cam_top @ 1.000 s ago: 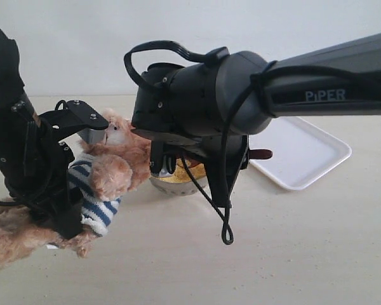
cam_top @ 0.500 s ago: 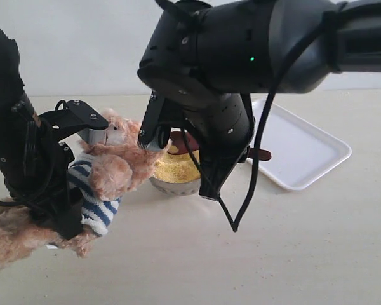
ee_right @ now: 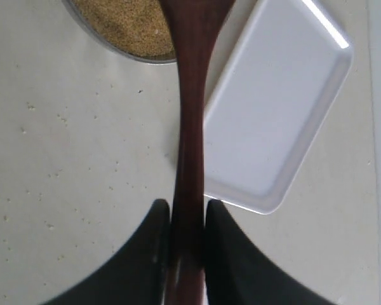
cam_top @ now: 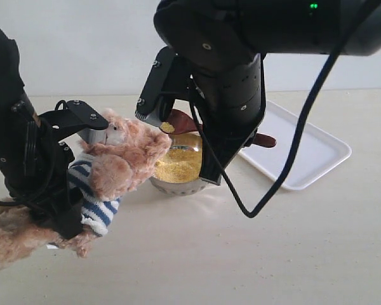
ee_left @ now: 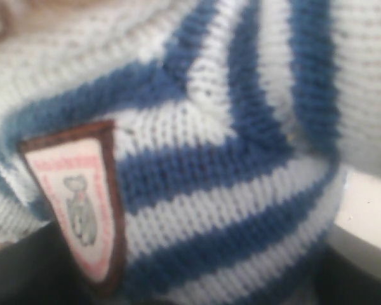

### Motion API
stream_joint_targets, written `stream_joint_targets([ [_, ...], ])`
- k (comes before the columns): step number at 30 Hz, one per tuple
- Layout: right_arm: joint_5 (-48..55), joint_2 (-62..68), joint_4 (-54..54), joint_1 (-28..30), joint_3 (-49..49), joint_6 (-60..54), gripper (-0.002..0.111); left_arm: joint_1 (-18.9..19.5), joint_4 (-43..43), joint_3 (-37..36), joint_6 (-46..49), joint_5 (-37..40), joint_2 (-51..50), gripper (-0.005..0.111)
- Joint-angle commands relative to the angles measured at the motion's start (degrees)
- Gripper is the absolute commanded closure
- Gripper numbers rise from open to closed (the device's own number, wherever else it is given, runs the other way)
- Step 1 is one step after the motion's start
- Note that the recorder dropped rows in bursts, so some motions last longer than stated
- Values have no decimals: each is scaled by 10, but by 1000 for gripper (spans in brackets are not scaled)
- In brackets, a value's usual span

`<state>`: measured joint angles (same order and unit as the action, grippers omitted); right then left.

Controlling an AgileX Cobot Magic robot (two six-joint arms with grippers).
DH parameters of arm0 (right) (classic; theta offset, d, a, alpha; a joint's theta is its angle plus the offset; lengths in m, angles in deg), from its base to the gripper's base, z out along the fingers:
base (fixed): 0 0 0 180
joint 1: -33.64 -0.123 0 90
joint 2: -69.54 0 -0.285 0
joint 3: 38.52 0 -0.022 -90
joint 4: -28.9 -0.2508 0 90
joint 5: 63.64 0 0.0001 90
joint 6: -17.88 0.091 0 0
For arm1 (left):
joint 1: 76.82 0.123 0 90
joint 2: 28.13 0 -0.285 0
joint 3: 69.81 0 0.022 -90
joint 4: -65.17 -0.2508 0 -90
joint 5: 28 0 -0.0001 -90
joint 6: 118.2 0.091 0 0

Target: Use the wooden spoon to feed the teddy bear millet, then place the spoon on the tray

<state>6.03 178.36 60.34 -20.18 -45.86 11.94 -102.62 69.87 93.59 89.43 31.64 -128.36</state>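
Note:
My left gripper [cam_top: 65, 206] holds the teddy bear [cam_top: 124, 162] up by its striped body, head tilted toward the bowl. The left wrist view shows mostly the navy-and-white shirt [ee_left: 241, 159] and crest badge [ee_left: 76, 203]. The right gripper [ee_right: 188, 213] is shut on the handle of the wooden spoon [ee_right: 190, 121]. In the exterior view the wooden spoon's bowl [cam_top: 176, 121] hangs above the steel bowl, carrying a little millet [cam_top: 167, 128] close to the bear's face. The steel bowl [cam_top: 178, 184] holds the millet heap [cam_top: 180, 165]. To the right lies the white tray [cam_top: 308, 155].
The large right arm [cam_top: 241, 76] hangs over the steel bowl and hides part of the tray. In the right wrist view, the bowl's rim [ee_right: 124, 54] and the tray [ee_right: 279, 121] lie close together on the beige table [cam_top: 254, 254]. Loose grains dot the tabletop.
The right arm has risen and turned, lifting the spoon out of the bowl with millet and bringing it near the bear's face. The left arm and bear have stayed put.

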Motion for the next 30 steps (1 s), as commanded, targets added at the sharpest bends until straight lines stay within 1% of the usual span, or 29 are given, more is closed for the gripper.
stream_joint_targets([
  [1, 3, -9, -7, 2, 1, 0, 108, -1, 2, 7, -5, -3, 1, 102],
  [14, 3, -32, -72, -2, -1, -15, 108, -1, 2, 7, -5, -3, 1, 102],
  [22, 3, -32, -50, -40, -1, -16, 108, -1, 2, 7, -5, -3, 1, 102],
  [30, 3, -32, -50, -41, -2, -16, 108, -1, 2, 7, -5, -3, 1, 102],
])
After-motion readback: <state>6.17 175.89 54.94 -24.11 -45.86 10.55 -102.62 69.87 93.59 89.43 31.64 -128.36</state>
